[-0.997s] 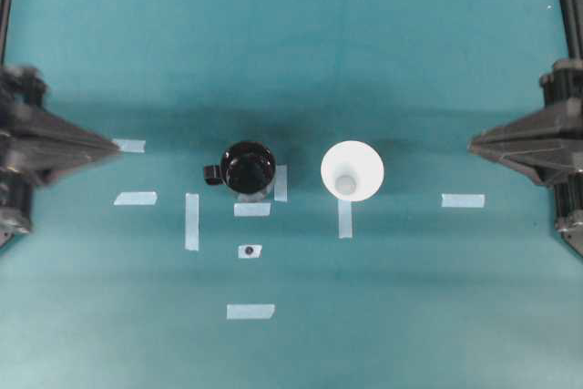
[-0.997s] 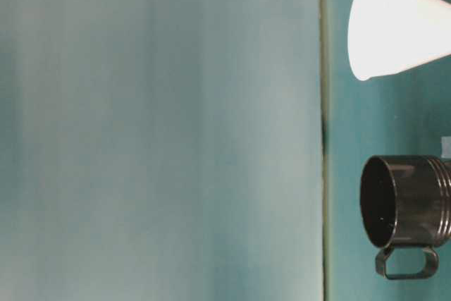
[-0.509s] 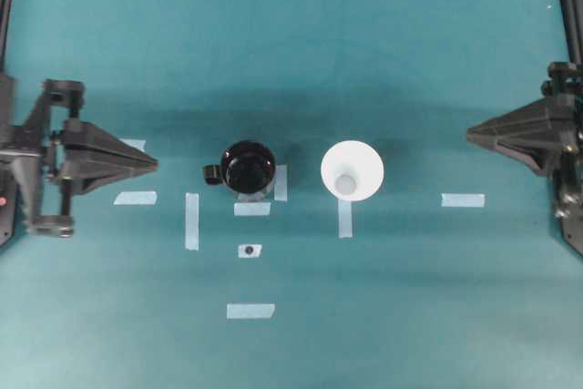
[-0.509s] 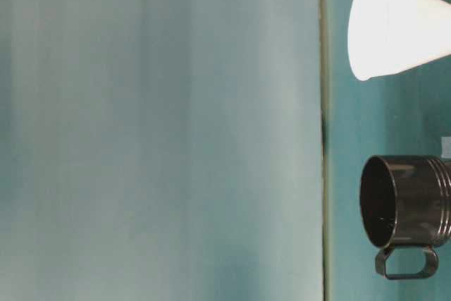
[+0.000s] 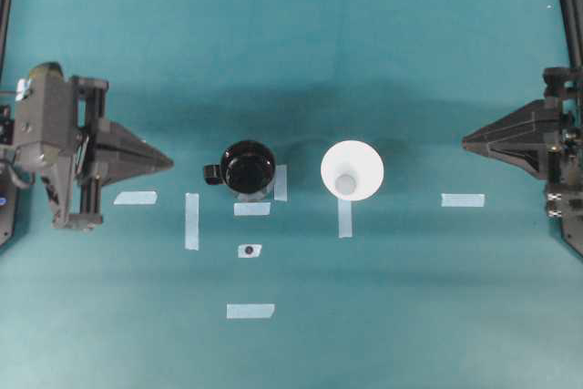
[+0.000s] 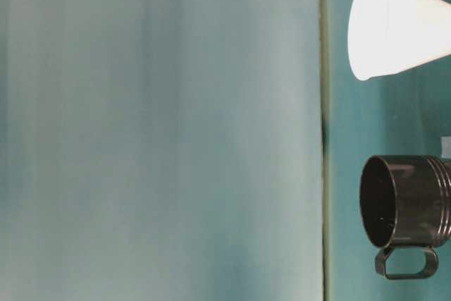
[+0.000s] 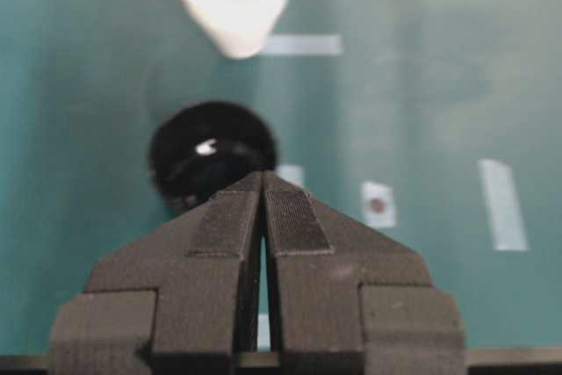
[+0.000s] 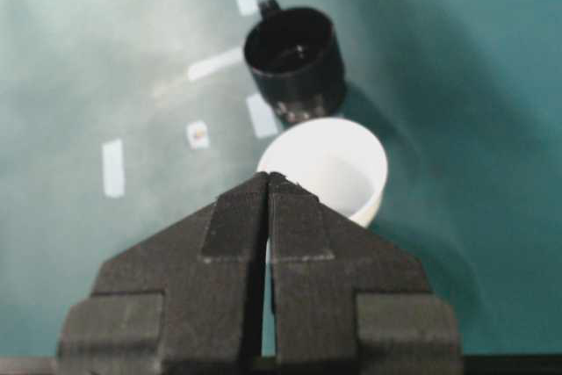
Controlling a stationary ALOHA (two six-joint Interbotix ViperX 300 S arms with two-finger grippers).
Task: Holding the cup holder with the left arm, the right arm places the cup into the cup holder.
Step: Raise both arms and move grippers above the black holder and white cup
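Overhead: left arm (image 5: 64,154) has pushed in from 9 o'clock toward the cup holder (image 5: 247,168), right arm (image 5: 537,138) barely shifted at 3 o'clock; cup (image 5: 352,170) sits just beside the holder at its 3 o'clock, on the bench (image 5: 410,298). Wrist cams: both jaws pinched shut, empty, so approach only starting, nothing gripped yet.

- Cup holder (image 5: 248,167): glossy black.
- Cup (image 5: 352,170): plain white.
- Surface (image 5: 410,298): teal, with pale blue tape strips (image 5: 191,221).
- Both end effectors: matte black.
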